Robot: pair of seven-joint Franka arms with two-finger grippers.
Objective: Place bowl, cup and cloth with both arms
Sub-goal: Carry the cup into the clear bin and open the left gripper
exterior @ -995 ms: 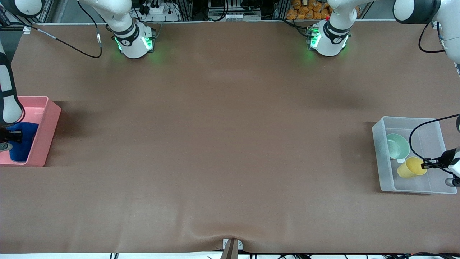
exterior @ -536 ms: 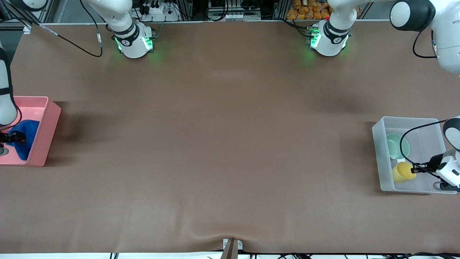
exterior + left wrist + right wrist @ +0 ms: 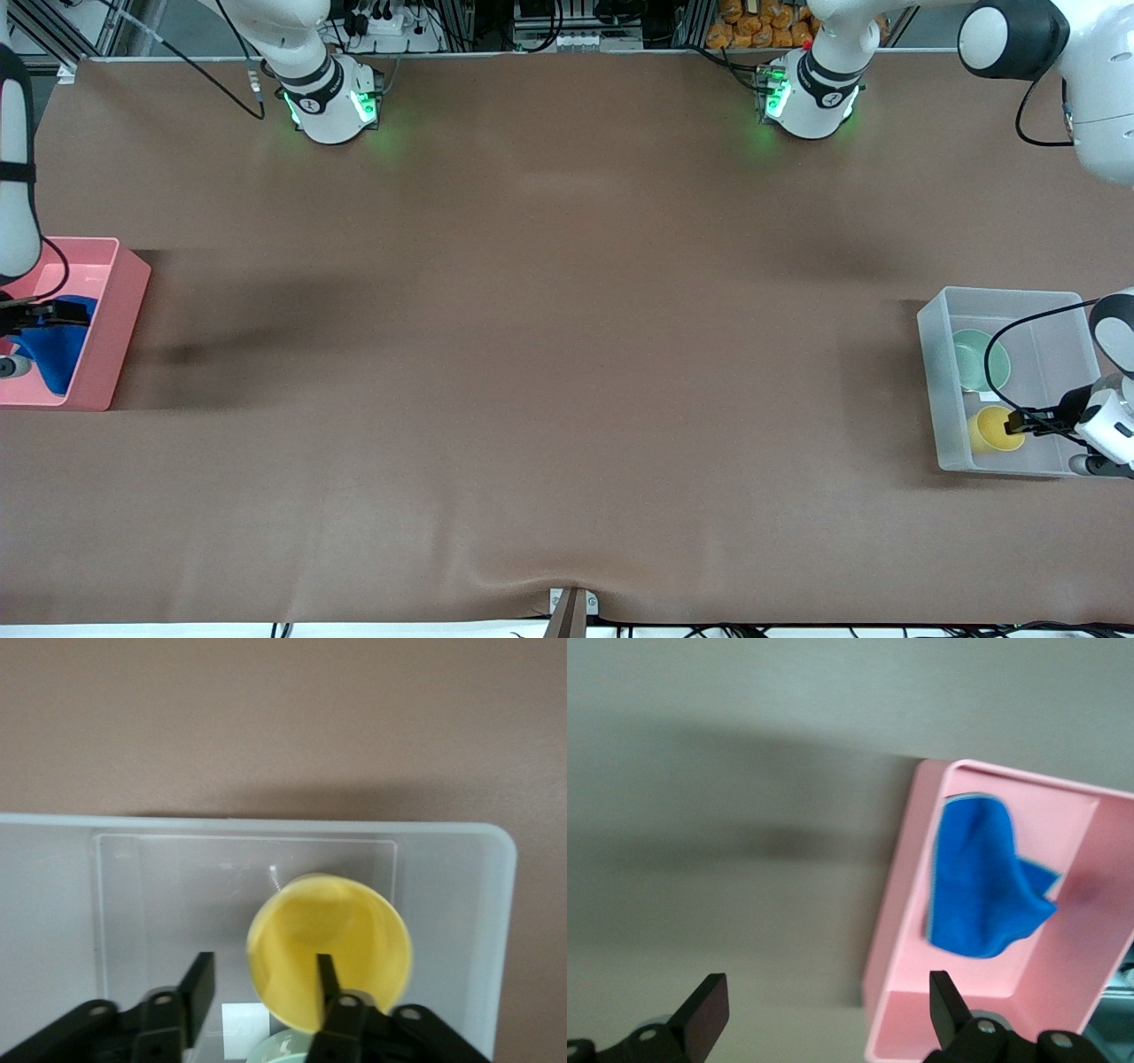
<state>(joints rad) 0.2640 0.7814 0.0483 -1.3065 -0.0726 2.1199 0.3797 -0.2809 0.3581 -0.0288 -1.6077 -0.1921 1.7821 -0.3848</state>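
The yellow cup (image 3: 990, 428) stands in the clear bin (image 3: 932, 390), in its corner nearer the front camera. The mint-green bowl (image 3: 979, 359) lies in the same bin, beside the cup and farther from the camera. My left gripper (image 3: 1019, 424) is open over the cup. In the left wrist view (image 3: 263, 983) one finger is inside the cup (image 3: 330, 939) and the other outside its wall. The bowl's edge (image 3: 283, 1050) shows there too. The blue cloth (image 3: 49, 354) lies crumpled in the pink bin (image 3: 111, 346). My right gripper (image 3: 49, 312) hangs open and empty over that bin. The cloth (image 3: 979, 877) lies apart from it (image 3: 826, 1005).
The clear bin (image 3: 496, 904) sits at the left arm's end of the brown table, the pink bin (image 3: 895, 930) at the right arm's end. The two green-lit arm bases (image 3: 332, 106) stand along the table's edge farthest from the camera. A black cable loops over the clear bin.
The left gripper and the cup have moved only a little, and the cup now stands upright. The right gripper has lifted off the cloth, which stays in the pink bin.
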